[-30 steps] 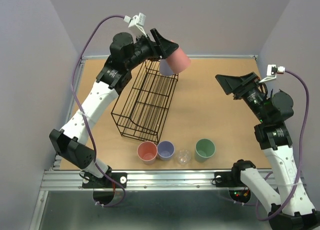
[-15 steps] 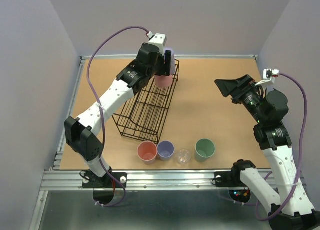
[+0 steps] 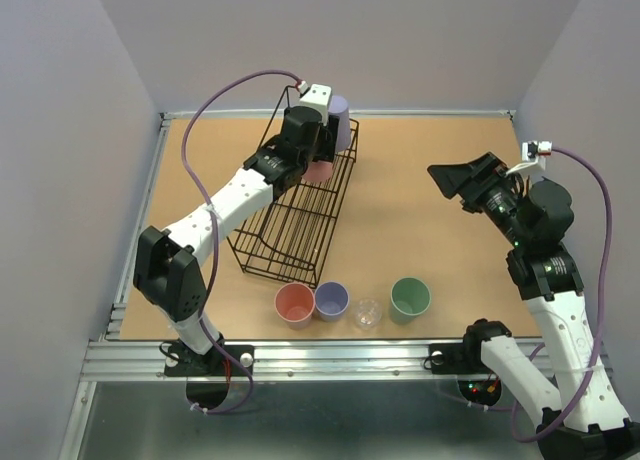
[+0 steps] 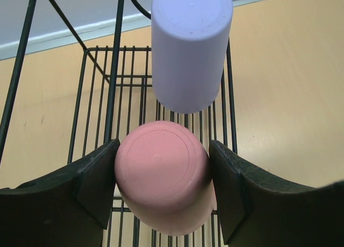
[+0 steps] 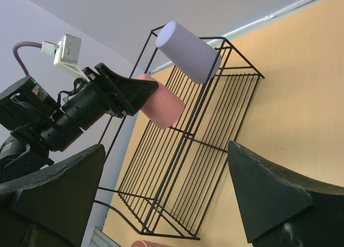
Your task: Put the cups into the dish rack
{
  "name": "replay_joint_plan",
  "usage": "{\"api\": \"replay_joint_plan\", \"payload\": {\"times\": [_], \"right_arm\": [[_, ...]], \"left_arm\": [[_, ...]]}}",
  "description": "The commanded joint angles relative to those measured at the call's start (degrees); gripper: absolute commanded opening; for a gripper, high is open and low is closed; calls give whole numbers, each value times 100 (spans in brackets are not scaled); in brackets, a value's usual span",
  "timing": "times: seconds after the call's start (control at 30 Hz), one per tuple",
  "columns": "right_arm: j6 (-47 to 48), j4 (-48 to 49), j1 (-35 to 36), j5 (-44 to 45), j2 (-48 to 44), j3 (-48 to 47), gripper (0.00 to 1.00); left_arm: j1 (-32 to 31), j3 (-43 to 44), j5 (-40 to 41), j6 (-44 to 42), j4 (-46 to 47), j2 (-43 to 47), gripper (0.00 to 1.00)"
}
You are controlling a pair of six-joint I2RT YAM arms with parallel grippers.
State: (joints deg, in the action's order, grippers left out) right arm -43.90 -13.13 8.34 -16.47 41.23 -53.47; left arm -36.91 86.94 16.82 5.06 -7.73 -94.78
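The black wire dish rack (image 3: pixel 290 220) lies on the table's left half. A lavender cup (image 3: pixel 339 120) sits upside down at its far end, also in the left wrist view (image 4: pixel 191 48) and right wrist view (image 5: pixel 188 51). My left gripper (image 3: pixel 318 160) is shut on a salmon-pink cup (image 4: pixel 164 174), held bottom-up over the rack just in front of the lavender cup; it shows in the right wrist view (image 5: pixel 161 107). A pink cup (image 3: pixel 294 304), a lavender cup (image 3: pixel 331 301), a clear cup (image 3: pixel 367 313) and a mint green cup (image 3: pixel 409 298) stand in a row at the front. My right gripper (image 3: pixel 455 180) is open and empty, raised at the right.
The wooden table (image 3: pixel 420 210) has walls on three sides and a metal rail along the front edge (image 3: pixel 330 355). The left arm's purple cable (image 3: pixel 215 100) arches over the rack's far left.
My left gripper has swung the pink cup from above the rack's far right corner down into the rack, in front of the lavender cup. The right arm barely shifted.
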Motion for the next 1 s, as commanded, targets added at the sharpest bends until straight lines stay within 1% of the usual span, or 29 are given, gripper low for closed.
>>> {"api": "replay_joint_plan", "payload": {"times": [0.0,0.23,0.53,0.6,0.67,0.7,0.8,0.83,0.9,0.97], "right_arm": [[145,-93,36,74,-80,-207,100],[285,-357,45,223,-89,-313,100],[365,-682,45,337,-168,-374,100],[365,-718,36,355,-194,-339,100],[356,-744,45,346,-195,-304,100],[356,-753,36,346,-195,-295,100],[373,-753,28,320,-151,-278,100],[399,-762,36,320,-142,-278,100],[443,-770,36,329,-116,-278,100],[470,-770,36,320,-89,-278,100]], "left_arm": [[-10,-142,260,-84,930,-5,0],[-27,-229,383,21,1326,-268,0],[-36,-520,410,197,1836,-330,0],[-36,-537,401,232,1889,-348,3],[-45,-529,418,259,1906,-357,14],[-62,-529,427,241,1915,-357,27],[-80,-555,489,197,1950,-339,53],[-80,-564,480,180,1950,-330,63],[-97,-564,489,145,1942,-287,73],[-115,-590,489,127,1924,-260,78]]}}
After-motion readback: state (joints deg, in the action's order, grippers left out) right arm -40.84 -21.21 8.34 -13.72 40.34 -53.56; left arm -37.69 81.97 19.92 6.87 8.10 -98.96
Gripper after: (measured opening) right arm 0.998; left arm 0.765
